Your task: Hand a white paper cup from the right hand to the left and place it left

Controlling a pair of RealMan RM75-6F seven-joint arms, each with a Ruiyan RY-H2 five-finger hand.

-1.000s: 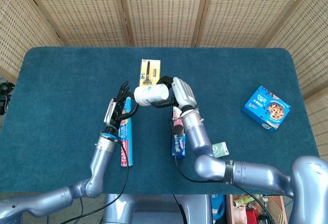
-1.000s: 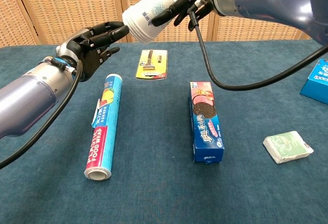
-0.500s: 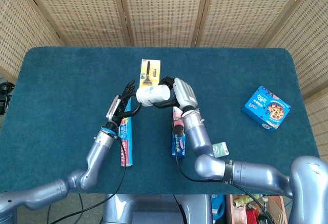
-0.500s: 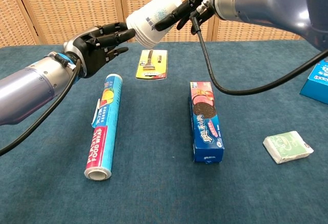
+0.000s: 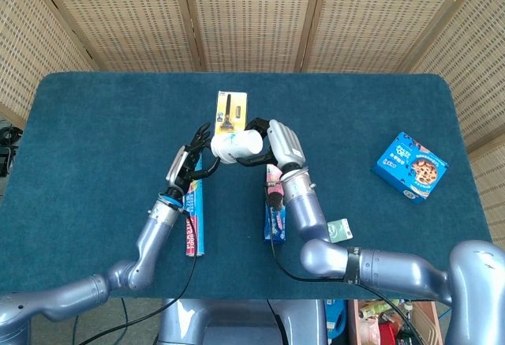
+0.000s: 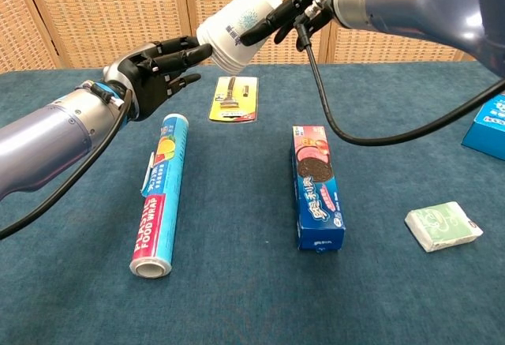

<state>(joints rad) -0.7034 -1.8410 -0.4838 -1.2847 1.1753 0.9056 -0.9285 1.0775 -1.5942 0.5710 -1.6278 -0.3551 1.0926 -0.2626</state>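
Note:
A white paper cup [image 6: 235, 28] with a blue print lies on its side in the air, its mouth toward the left; it is the cup [image 5: 235, 146] above the table's middle in the head view. My right hand [image 6: 304, 1] holds it by the base end, fingers wrapped round it; in the head view this hand [image 5: 278, 144] is just right of the cup. My left hand [image 6: 154, 67] is open with fingers spread, its fingertips [image 6: 192, 54] at the cup's rim. In the head view the left hand [image 5: 192, 164] is below-left of the cup.
On the blue table [image 5: 95, 140] lie a food wrap roll [image 6: 158, 193] under the left hand, a yellow razor card [image 6: 233, 98], a cookie box [image 6: 317, 187] in the middle, a small green-white packet [image 6: 443, 226] and a blue cookie box [image 5: 409, 166] at right.
The right hand has shifted the cup slightly right and down. The left hand has barely moved, keeping its fingertips at the cup's rim.

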